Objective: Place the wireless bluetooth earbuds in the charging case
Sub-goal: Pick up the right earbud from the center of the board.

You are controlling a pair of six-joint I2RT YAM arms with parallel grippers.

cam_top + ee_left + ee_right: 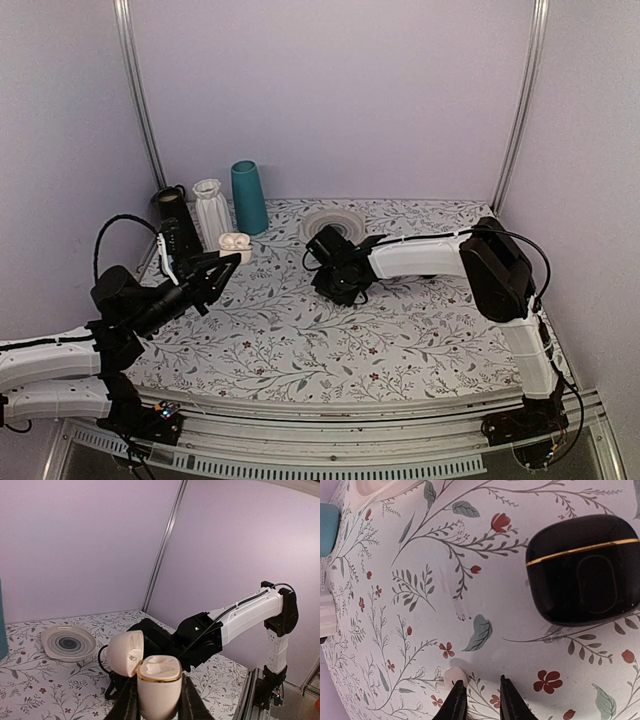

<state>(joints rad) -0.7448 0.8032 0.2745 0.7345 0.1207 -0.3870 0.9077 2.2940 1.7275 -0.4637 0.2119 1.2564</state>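
My left gripper (226, 262) is shut on the lower half of the small cream-white charging case (235, 243) and holds it up above the back left of the table. In the left wrist view the case (159, 680) is upright between my fingers (129, 702), with its lid (125, 652) swung open to the left. I cannot tell whether its sockets are filled. My right gripper (340, 278) points down at the table's middle. In the right wrist view it (479, 700) is slightly open, with nothing between the jaws. A small white earbud (451, 675) lies on the cloth just outside the left fingertip (456, 700).
A closed glossy black case with a gold seam (585, 575) lies on the floral cloth near my right gripper. A ribbed white vase (211, 212), a teal vase (249, 197) and a dark jug (170, 206) stand at the back left. A round plate (335, 222) lies at the back centre.
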